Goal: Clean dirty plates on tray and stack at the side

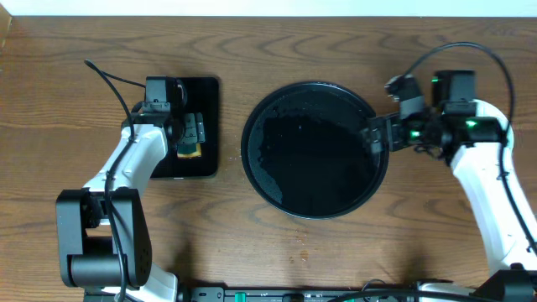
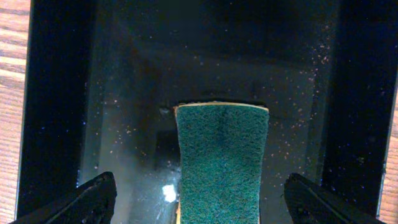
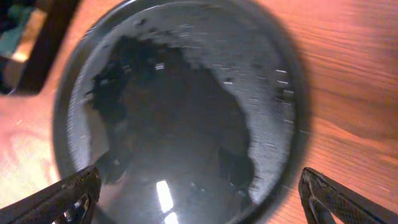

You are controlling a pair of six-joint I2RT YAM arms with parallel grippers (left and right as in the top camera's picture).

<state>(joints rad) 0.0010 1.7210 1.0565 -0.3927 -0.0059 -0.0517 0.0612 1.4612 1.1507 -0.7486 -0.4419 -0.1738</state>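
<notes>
The round tray (image 1: 315, 151) is set on the bench (image 1: 252, 50). To the left of the round tray a rectangular tray (image 1: 210, 126) is placed, with a sponge (image 2: 221, 162) laid in it.

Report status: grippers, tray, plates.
Left gripper open, straddling sponge on rectangular tray. Right gripper open at rim of round tray. White plate partly in view behind right arm.

The tray (image 1: 310, 159) is glossy, the sponge (image 2: 222, 162) rough, the tabletop (image 1: 252, 252) wood-grain.

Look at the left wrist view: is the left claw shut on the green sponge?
No, the left claw stands wide open, its fingers well clear of the sponge's sides.
</notes>
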